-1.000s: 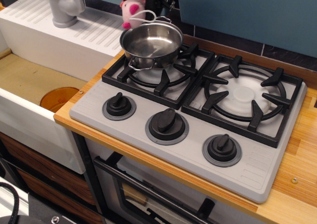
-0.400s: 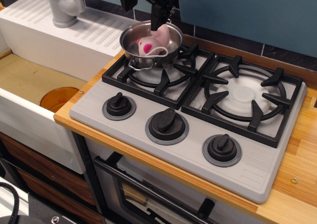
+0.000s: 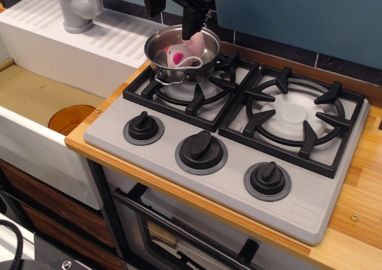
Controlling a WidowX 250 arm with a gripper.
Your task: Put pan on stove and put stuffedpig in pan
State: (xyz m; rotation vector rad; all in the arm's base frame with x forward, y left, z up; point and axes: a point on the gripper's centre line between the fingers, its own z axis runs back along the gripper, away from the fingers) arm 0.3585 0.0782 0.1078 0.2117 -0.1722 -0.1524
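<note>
Three black knobs [image 3: 201, 150] line the near edge of the grey stove [image 3: 310, 201]. On its left burner grate [image 3: 194, 82], toward ten o'clock, sits the steel pan [image 3: 179, 58], and the pink pig [image 3: 182, 52] lies inside it. Just above, at twelve o'clock, hangs the black gripper [image 3: 179, 10], fingers spread and empty.

I see a glossy steel pan [image 3: 179, 54], a soft plush stuffedpig [image 3: 184, 52], matt grey plastic stove [image 3: 239, 174] and smooth wooden counter [image 3: 358, 192].
</note>
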